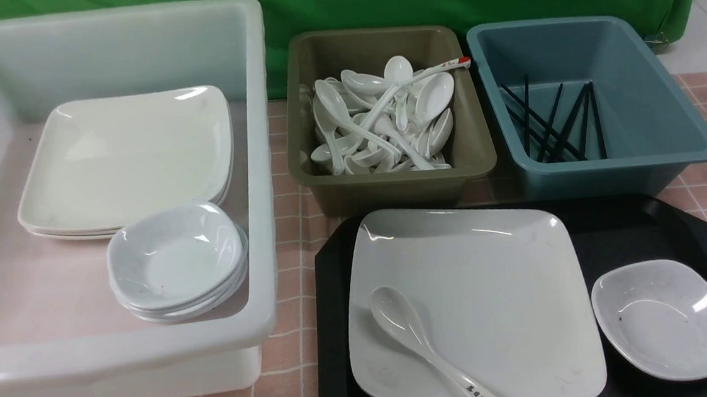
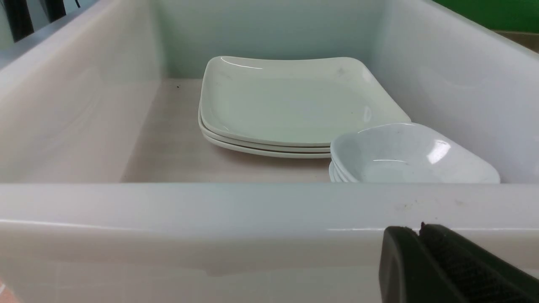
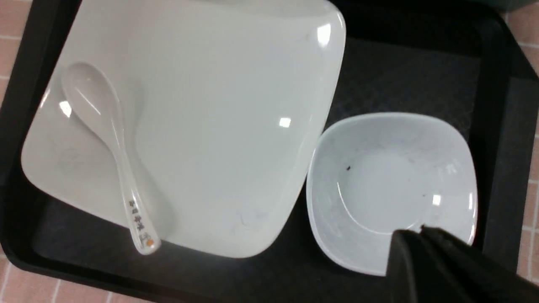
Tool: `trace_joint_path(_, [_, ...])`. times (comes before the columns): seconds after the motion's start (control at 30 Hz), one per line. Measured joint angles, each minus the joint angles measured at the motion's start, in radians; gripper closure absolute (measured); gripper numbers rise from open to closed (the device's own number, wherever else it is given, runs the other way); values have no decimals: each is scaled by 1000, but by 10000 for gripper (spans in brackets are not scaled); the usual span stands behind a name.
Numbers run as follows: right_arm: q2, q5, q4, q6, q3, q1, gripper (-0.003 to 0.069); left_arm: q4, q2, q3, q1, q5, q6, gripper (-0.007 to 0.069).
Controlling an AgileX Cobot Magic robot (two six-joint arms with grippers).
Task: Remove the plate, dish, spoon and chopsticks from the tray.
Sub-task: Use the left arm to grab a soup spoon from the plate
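The black tray (image 1: 639,226) sits at the front right. On it lies the large square white plate (image 1: 493,288), with the white spoon (image 1: 415,339) resting on the plate's left part, its lettered handle over the near rim. The small white dish (image 1: 666,319) stands on the tray right of the plate. Black chopsticks (image 1: 550,126) lie in the blue tub; none show on the tray. My right gripper (image 3: 421,230) hangs shut and empty over the dish (image 3: 387,185). My left gripper (image 2: 421,227) is shut and empty, just outside the white tub's near wall (image 2: 210,206).
The big white tub (image 1: 119,349) at the left holds stacked square plates (image 1: 129,159) and stacked small dishes (image 1: 175,257). An olive tub (image 1: 390,186) full of white spoons and the blue tub (image 1: 637,119) stand behind the tray. The table is pink-tiled, with a green backdrop behind.
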Motion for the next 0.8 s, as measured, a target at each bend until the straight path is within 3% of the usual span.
trace_joint_path(0.17, [-251,-230,0,-22,287,0,586,0,0,0,0,0,-2,604])
trace_joint_path(0.27, [-462,-470,9,-16,520,0,586,0,0,0,0,0,-2,604])
trace_joint_path(0.5, [-661,-799,15,-11,793,0,580,0,0,0,0,0,-2,604])
trace_joint_path(0.63, [-698,-855,22,41,839,0,569,0,0,0,0,0,-2,604])
trace_joint_path(0.73, [-698,-852,30,194,841,0,551,0,0,0,0,0,-2,604])
trace_joint_path(0.8, [-698,-851,32,224,841,0,547,0,0,0,0,0,-2,604])
